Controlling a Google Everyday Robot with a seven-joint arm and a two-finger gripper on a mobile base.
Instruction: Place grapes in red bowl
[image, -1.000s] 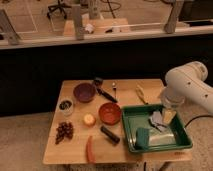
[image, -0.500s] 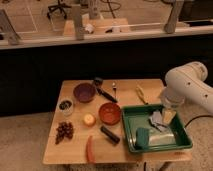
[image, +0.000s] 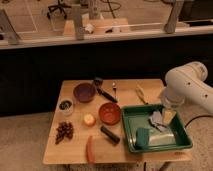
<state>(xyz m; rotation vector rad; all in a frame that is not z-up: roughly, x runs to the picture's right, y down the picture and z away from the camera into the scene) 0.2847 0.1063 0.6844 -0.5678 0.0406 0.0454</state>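
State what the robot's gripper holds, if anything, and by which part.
It cannot be told: the gripper is over the green tray, while the grapes lie on the table, well apart from it.

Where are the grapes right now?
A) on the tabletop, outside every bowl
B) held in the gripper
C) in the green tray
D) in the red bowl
A: the grapes lie on the tabletop, apart from the red bowl, while the gripper is over the green tray.

White, rounded robot arm (image: 189, 86).
Its shell was smooth, glossy white, with bulbous joints; the greyish gripper (image: 166, 114) hung over the green tray (image: 126, 131).
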